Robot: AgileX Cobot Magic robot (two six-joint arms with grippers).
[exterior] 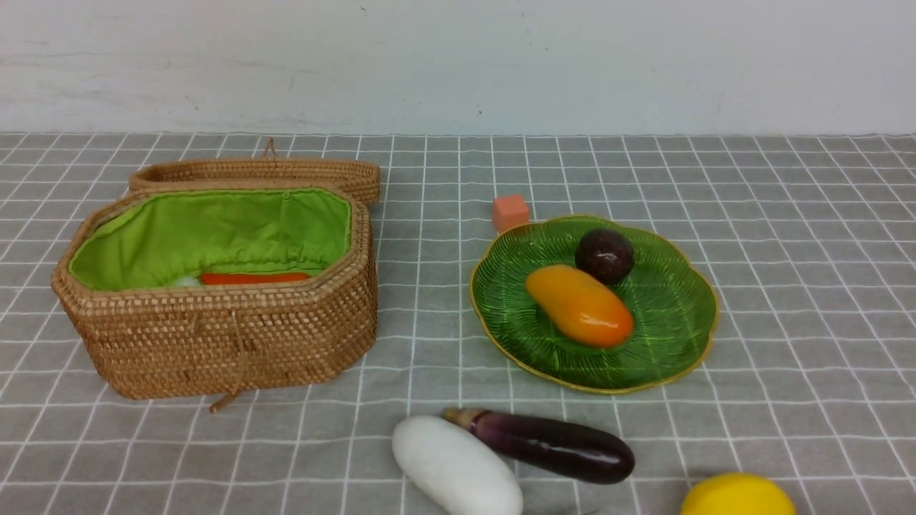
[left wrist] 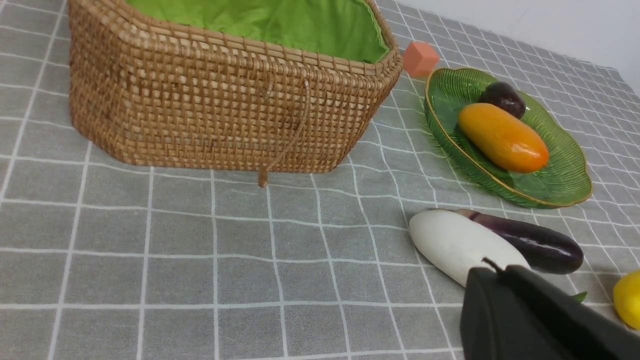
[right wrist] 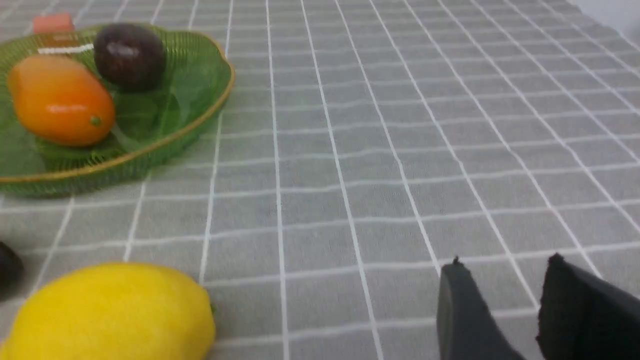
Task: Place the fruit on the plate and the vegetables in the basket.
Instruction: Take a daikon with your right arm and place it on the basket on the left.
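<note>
The fruit is split in the front view: your mango (exterior: 580,306) and the round maroon fruit (exterior: 605,255) lie side by side on the plate (exterior: 673,336), while the lemon (exterior: 737,497) sits on the table (exterior: 787,286) at the near right edge, apart from the plate. The basket (exterior: 215,336) stands on the left with its lid (exterior: 257,172) folded back behind it. The chili (exterior: 254,278) lies inside it, low against the green lining. The radish (exterior: 456,466) and the eggplant (exterior: 551,445) lie together on the table in front, between the basket and the lemon, and a small cube (exterior: 510,212) sits just behind the plate. In the left wrist view, your left hand (left wrist: 495,272) is closed with nothing in it, its tip close to the radish's near end; you cannot tell whether it touches. In the right wrist view, your right hand (right wrist: 505,265) has its fingers partly apart and empty above bare table, with the lemon nearby and the plate farther off.
</note>
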